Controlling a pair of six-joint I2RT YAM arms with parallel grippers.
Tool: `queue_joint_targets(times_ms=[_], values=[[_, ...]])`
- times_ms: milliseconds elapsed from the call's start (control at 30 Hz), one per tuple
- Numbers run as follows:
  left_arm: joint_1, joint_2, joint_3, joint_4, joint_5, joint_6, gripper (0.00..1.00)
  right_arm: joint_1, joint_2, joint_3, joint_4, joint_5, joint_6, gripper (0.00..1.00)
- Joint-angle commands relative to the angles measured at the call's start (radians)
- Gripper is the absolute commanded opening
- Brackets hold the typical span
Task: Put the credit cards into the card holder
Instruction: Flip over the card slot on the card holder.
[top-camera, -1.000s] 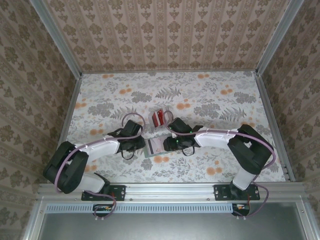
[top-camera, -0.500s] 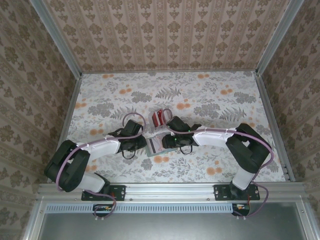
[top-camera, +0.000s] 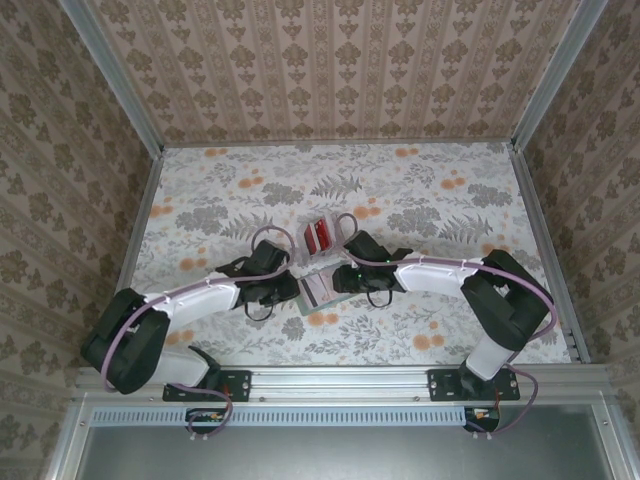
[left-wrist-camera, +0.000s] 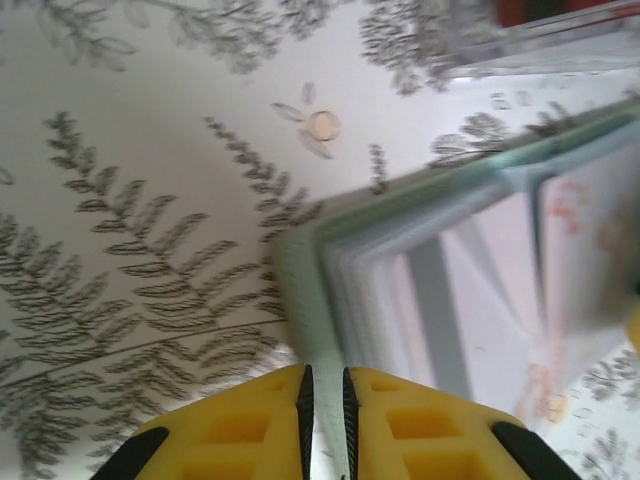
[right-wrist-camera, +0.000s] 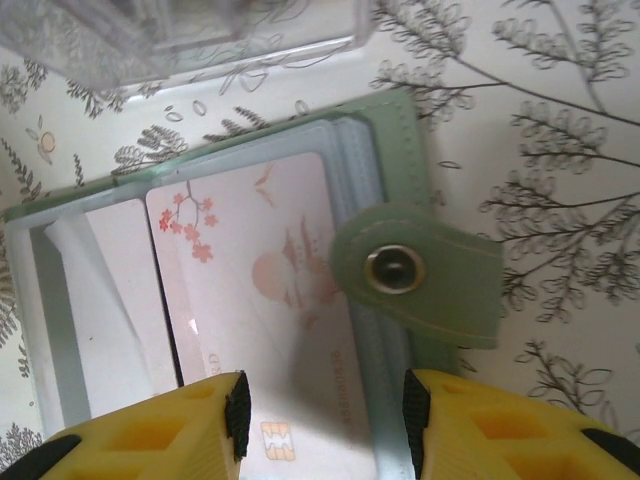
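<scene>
Between the arms on the table (top-camera: 450, 200), we are holding the empty left gripper over the open holder's left edge, jaws almost together. The right gripper (right-wrist-camera: 320, 420), jaws spread, is hovering over a pale card (right-wrist-camera: 270, 300) lying inside. The red cards (top-camera: 318, 236) are sitting just beyond the holder, apparently not yet loaded.

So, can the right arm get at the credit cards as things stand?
Probably yes: the credit cards, in a clear case, sit just beyond the card holder, and the right gripper hovers open over it.

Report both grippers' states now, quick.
Left gripper: nearly closed, holding nothing, at the edge of the flat sage-green folding card holder.
Right gripper: open, holding nothing.
</scene>
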Motion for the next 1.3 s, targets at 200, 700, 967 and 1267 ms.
queue_joint_targets(times_ms=[200, 700, 967, 1267], values=[[-0.082, 0.097, 0.104, 0.142, 0.081, -0.052, 0.14, -0.040, 0.000, -0.039, 0.094, -0.108, 0.048, 0.47], [-0.087, 0.254, 0.147, 0.125, 0.052, -0.038, 0.06, -0.043, -0.044, -0.054, 0.113, -0.151, 0.029, 0.46], [-0.088, 0.255, 0.132, 0.123, 0.047, -0.038, 0.05, -0.042, -0.074, -0.063, 0.122, -0.151, 0.033, 0.47], [-0.088, 0.271, 0.135, 0.131, 0.054, -0.038, 0.03, -0.043, -0.048, -0.053, 0.109, -0.160, 0.024, 0.47]])
